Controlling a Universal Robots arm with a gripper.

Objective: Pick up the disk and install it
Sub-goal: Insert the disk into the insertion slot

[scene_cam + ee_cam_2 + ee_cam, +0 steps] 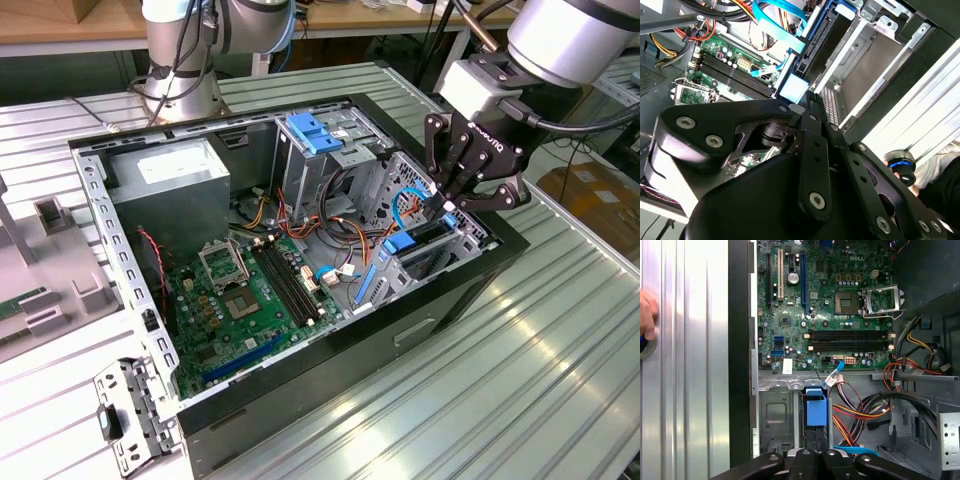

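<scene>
The disk (402,243) stands on edge in the metal drive bay at the front corner of the open computer case (110,215), on the exterior view's right. Its blue carrier frame (816,410) shows end-on in both wrist views, dark body (812,37) sunk between the bay walls. My gripper (446,203) hangs straight above it, fingers drawn together on the disk's upper edge. In the second wrist view the black fingers (807,125) meet right at the blue frame's end (792,89).
Orange, yellow and blue cables (340,225) crowd beside the bay. The motherboard (250,300) lies in the case floor, a grey power supply (170,175) and blue-latched cage (315,135) behind. A person's hand (646,315) rests on the ribbed table (520,350).
</scene>
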